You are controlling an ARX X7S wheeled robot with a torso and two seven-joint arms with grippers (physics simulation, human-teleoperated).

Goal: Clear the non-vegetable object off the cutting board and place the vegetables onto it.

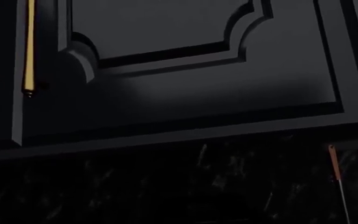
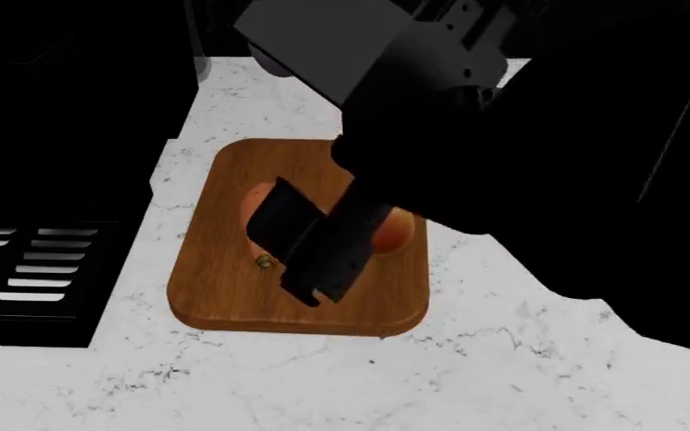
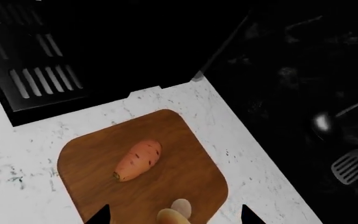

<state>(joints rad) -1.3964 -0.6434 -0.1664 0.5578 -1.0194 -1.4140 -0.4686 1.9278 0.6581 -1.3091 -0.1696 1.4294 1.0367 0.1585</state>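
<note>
The reddish-brown cutting board [image 2: 219,296] lies on the white marble counter; it also shows in the right wrist view [image 3: 98,149]. An orange carrot [image 3: 138,160] lies near the board's middle and is partly hidden by my arm in the head view [image 2: 252,202]. A tan mushroom [image 3: 175,212] lies on the board, a patch of it showing in the head view [image 2: 395,232]. My right gripper [image 3: 174,215] hovers over the board [image 2: 309,247], open wide, its fingertips on either side of the mushroom without touching it. The asparagus bundle and my left gripper are out of view.
A dark coffee machine stands on the counter at the left. Black cabinet fronts with a gold handle [image 1: 28,46] fill the left wrist view. Hanging utensils [image 3: 350,165] show against the dark back wall. White counter [image 2: 501,377] lies in front of and right of the board.
</note>
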